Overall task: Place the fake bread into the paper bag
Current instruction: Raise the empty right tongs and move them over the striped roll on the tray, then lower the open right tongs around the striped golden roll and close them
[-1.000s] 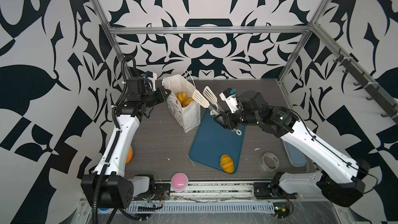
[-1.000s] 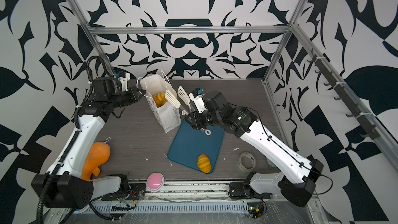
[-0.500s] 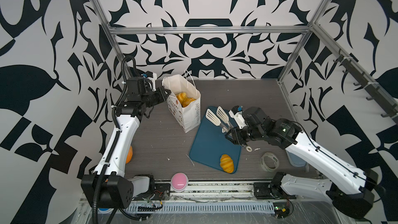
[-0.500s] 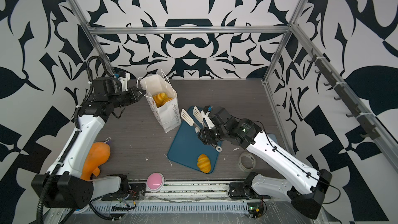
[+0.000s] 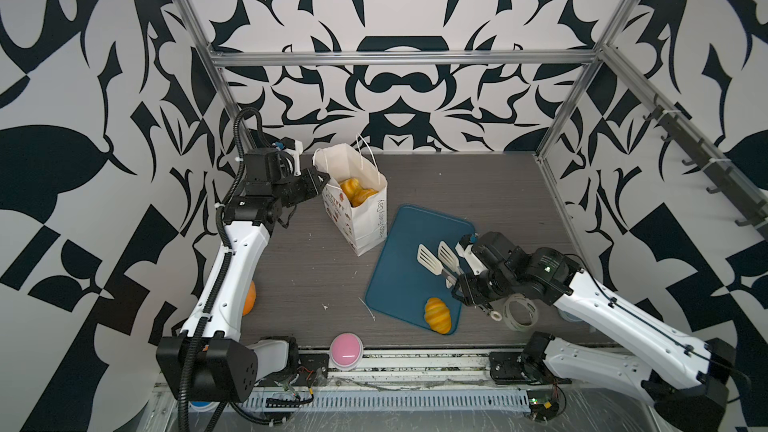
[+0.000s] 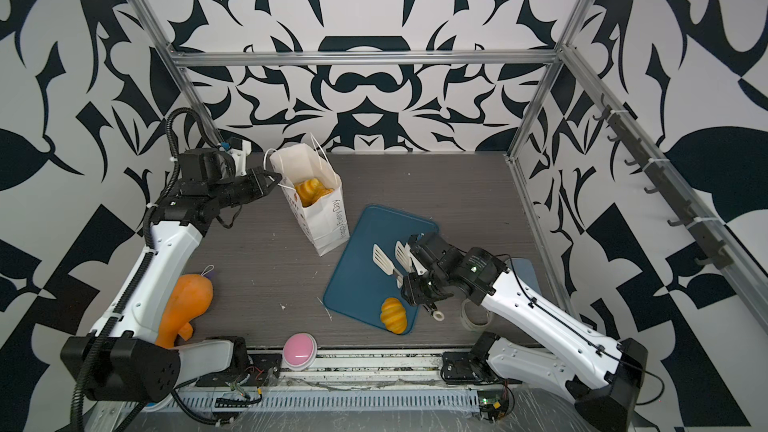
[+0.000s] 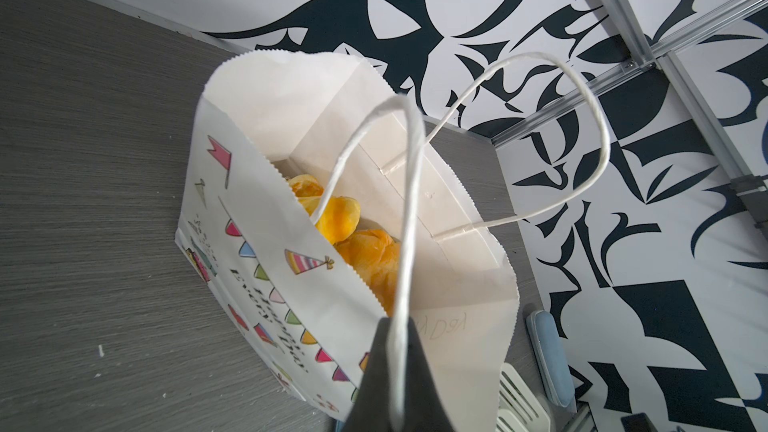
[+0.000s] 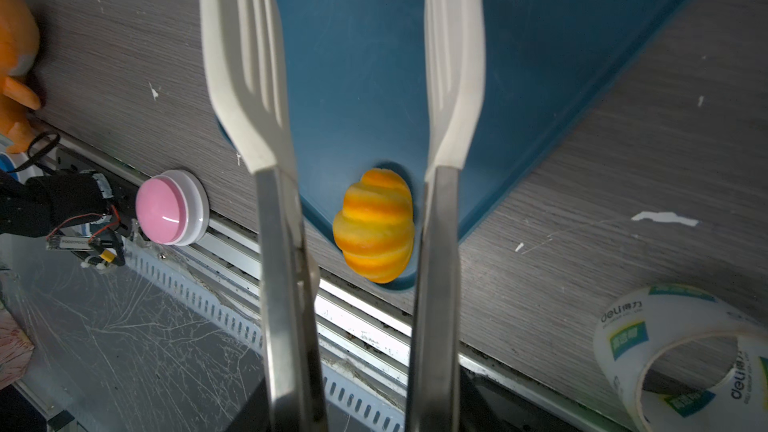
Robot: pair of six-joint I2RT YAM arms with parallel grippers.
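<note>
Croissant point(image 8: 374, 226) sits near right fingers point(image 5: 465, 290) gripping tongs point(image 5: 432, 257); left fingers point(image 7: 374, 392) pinch handle point(image 7: 410, 201) of paper bag point(image 7: 257, 218).

Black-and-white leaf-patterned walls point(image 5: 395, 14) close in the back and both sides, framed by bare aluminium bars point(image 5: 399, 58). The tabletop point(image 5: 457, 184) is grey wood-grain, flecked with small white scraps. A rail of dark hooks point(image 5: 702, 160) runs along the right-hand wall. The light is even.

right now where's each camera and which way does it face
Both top views: high above the bases, looking down; both arms show.
Left wrist: on that arm, facing into the paper bag; left gripper pinches its handle.
Right wrist: on that arm, facing down the tongs at the croissant.
All but left wrist share the croissant.
</note>
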